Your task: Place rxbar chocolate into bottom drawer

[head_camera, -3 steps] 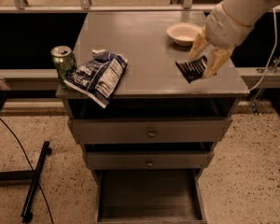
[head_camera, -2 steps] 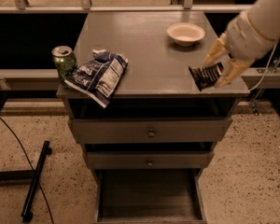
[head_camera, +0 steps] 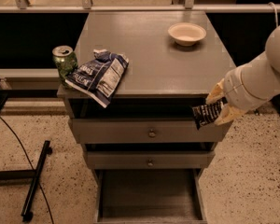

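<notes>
gripper (head_camera: 220,105) clamped on rxbar (head_camera: 206,115) just off worktop's (head_camera: 154,52) front-right corner, bottom drawer (head_camera: 147,191) open below worktop, chip bag (head_camera: 98,73), can (head_camera: 64,60) and bowl (head_camera: 187,33) on worktop

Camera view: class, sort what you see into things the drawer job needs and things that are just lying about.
Belongs to the job:
- rxbar chocolate, held in the end effector by the front right corner of the cabinet
- bottom drawer, pulled open

Just lying about, on the cabinet top:
- chip bag
- green can
- bowl
</notes>
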`<control>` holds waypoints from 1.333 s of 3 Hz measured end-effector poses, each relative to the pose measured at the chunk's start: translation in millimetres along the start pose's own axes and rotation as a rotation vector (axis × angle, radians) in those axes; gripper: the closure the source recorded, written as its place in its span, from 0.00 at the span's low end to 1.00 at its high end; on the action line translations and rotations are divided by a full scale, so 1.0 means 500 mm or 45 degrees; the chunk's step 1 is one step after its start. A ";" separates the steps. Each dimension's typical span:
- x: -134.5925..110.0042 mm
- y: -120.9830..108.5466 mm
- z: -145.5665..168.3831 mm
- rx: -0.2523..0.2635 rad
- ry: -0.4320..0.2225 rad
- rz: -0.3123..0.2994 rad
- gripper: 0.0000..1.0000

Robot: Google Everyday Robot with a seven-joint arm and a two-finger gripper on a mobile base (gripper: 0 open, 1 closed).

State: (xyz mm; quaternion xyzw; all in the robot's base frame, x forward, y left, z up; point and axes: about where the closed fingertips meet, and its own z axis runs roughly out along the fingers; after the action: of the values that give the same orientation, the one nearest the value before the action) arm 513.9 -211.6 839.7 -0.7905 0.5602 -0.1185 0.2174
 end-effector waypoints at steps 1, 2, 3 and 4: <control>0.000 0.000 0.000 -0.001 0.000 0.000 1.00; -0.008 0.020 0.063 -0.019 0.024 0.065 1.00; -0.040 0.052 0.193 -0.042 0.097 0.063 1.00; -0.049 0.088 0.298 -0.046 0.170 0.039 1.00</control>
State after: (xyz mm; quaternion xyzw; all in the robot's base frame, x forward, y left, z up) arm 533.1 -169.6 689.3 -0.7759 0.5875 -0.1576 0.1670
